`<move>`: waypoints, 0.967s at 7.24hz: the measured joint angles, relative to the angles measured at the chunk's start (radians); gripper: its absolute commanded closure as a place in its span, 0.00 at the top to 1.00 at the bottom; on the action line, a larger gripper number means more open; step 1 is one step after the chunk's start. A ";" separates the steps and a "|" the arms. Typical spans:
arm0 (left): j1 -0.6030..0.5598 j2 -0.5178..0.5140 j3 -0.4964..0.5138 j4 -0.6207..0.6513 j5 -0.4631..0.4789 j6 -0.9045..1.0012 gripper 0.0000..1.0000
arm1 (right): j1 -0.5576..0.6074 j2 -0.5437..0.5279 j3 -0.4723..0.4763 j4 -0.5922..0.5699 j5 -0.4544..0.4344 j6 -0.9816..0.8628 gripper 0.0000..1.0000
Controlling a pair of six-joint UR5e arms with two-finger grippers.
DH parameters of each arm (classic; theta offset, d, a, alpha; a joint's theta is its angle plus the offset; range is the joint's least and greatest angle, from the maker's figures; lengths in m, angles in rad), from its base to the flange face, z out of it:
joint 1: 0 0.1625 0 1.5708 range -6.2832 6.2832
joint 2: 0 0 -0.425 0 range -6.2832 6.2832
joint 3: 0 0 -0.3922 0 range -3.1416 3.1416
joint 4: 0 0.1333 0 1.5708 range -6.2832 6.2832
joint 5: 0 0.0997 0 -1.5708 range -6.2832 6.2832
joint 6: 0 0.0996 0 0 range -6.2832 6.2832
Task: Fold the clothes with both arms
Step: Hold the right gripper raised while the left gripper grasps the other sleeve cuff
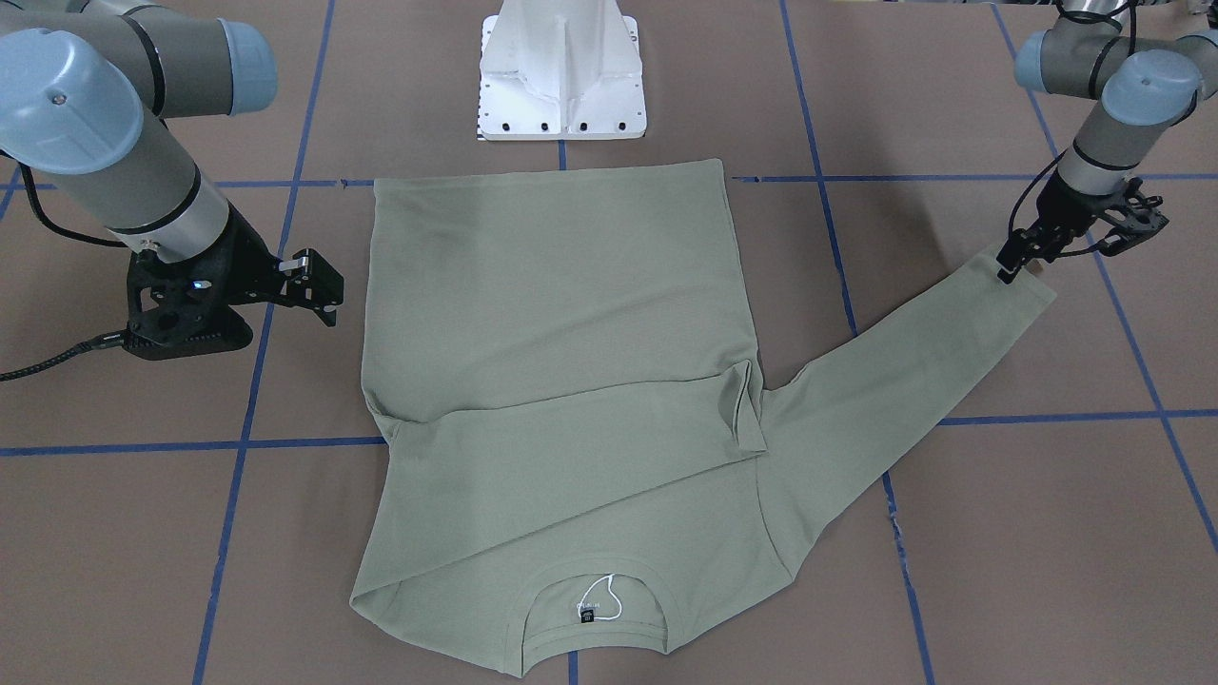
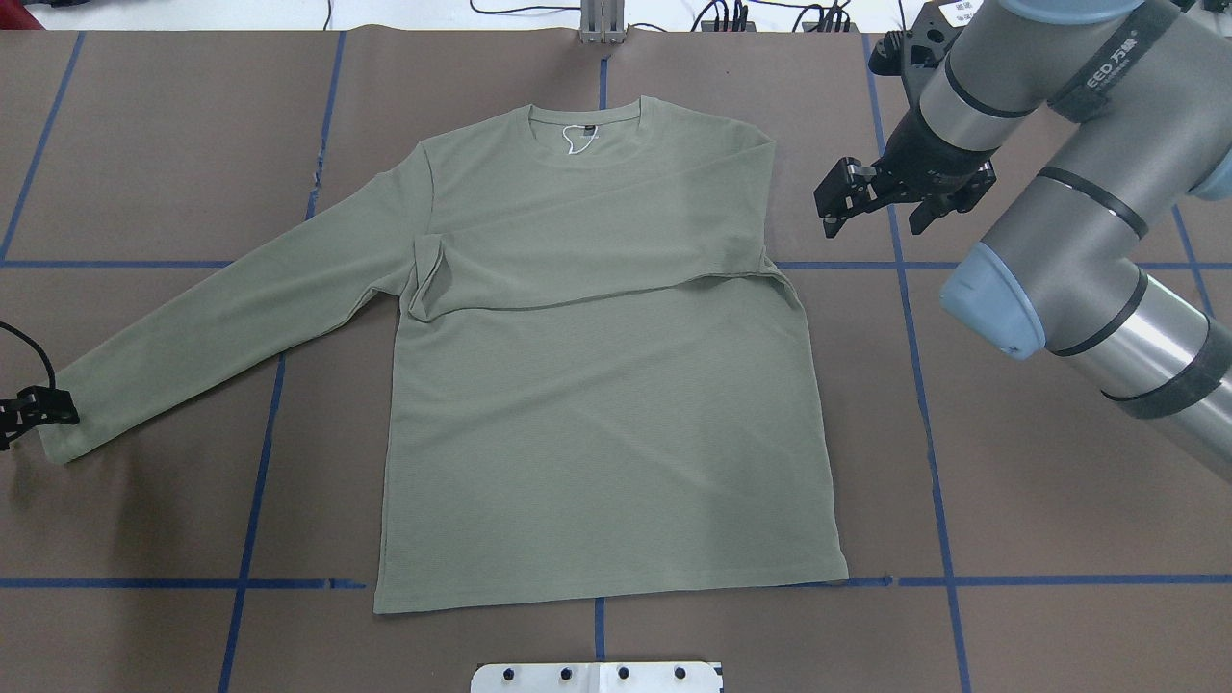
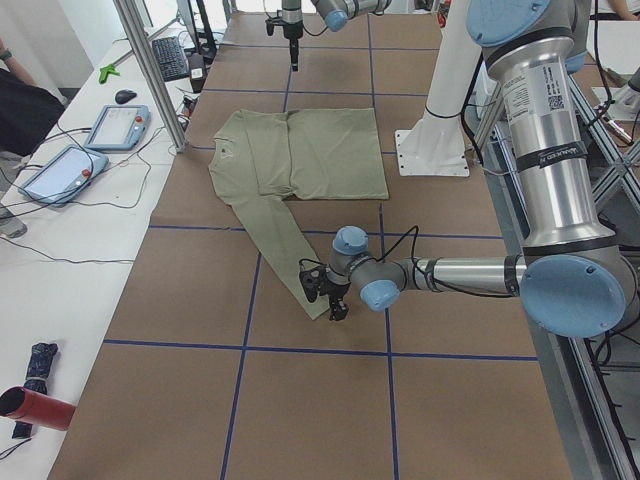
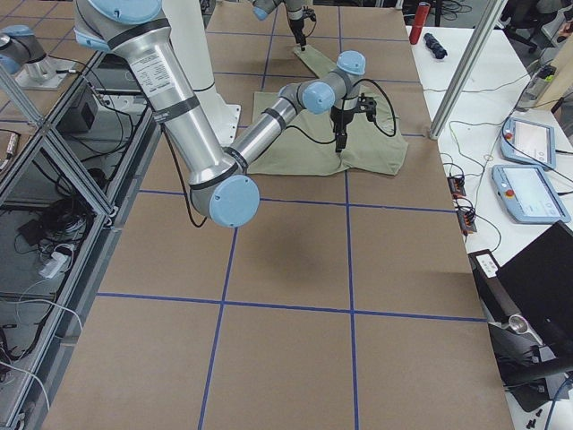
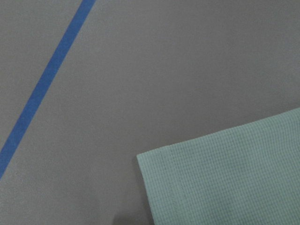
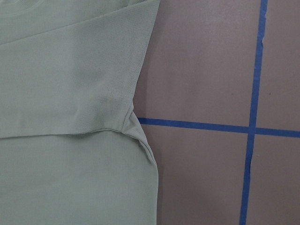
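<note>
Brown table covering (image 2: 1059, 481) gridded with blue tape lines (image 2: 1059, 580). Alongside — a white bench (image 3: 80, 300) carrying two tablets (image 3: 118, 127) and a keyboard (image 3: 168, 58).

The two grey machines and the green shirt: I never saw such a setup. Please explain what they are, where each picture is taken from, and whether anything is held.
These are two robot arms, a left arm and a right arm, each ending in a two-finger gripper. One picture looks down from behind the robot, one faces it, two look from the table's ends, and two come from wrist cameras. A long-sleeved shirt lies flat on the brown table. One sleeve is folded across the chest; the other sleeve stretches out. The left gripper is at its cuff, but I cannot tell whether it grips. The right gripper hangs open beside the shirt, holding nothing.
</note>
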 measured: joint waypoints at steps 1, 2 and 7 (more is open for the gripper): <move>0.000 0.000 -0.001 0.000 0.000 -0.001 0.32 | 0.000 -0.001 0.001 0.000 0.001 0.000 1.00; 0.000 0.000 -0.001 0.000 0.000 -0.001 0.19 | 0.000 -0.001 0.002 0.000 0.001 0.000 1.00; 0.000 0.008 -0.034 0.005 -0.010 -0.001 0.00 | 0.000 -0.016 0.016 0.000 0.005 0.000 1.00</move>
